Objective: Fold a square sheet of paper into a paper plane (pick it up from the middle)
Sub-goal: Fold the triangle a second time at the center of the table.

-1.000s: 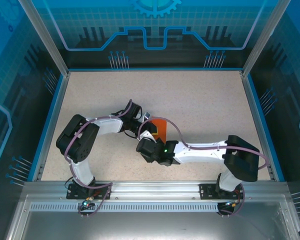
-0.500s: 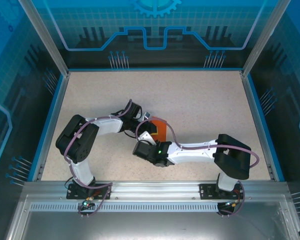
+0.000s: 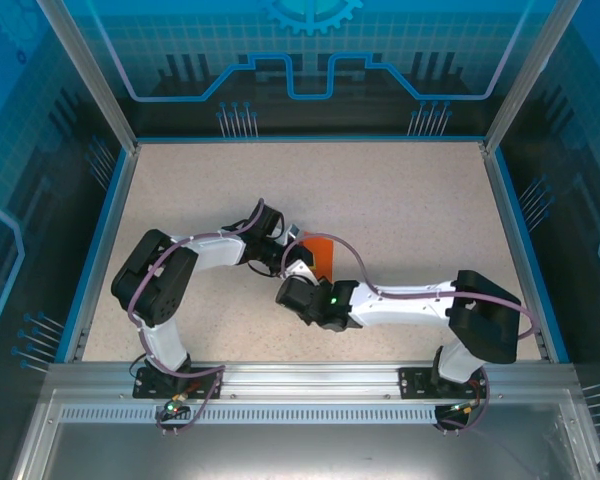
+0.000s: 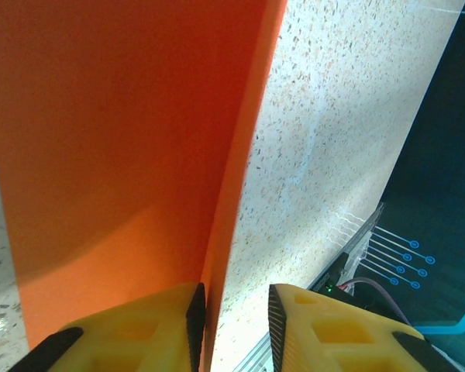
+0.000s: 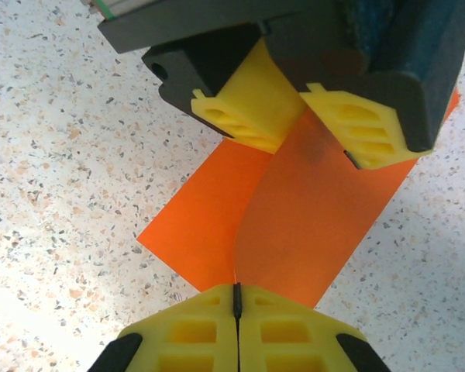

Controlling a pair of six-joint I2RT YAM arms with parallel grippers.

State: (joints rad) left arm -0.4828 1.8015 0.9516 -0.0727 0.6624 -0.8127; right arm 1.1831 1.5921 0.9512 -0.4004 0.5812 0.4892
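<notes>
The speckled beige table (image 3: 400, 200) is taking most of the top view, inside blue walls. The left arm (image 3: 155, 285) is reaching from its base toward the middle, and the right arm (image 3: 410, 300) is stretching across from the right side to meet it. The bright orange sheet of paper (image 3: 323, 256) is lying near the middle of the table, a little toward the near edge, just between the two wrists. In the right wrist view one part of it is lying flat on the table while another part is curving upward. The right gripper (image 5: 238, 298) is pressing its yellow fingers fully together, and the raised edge of the paper is running into the seam between them, so it is pinching the paper there. The left gripper (image 4: 236, 298) is facing it from the far side with its jaws partly spread. The standing paper is passing between them and is leaning against one finger (image 4: 139, 329), with a clear gap to the other one
</notes>
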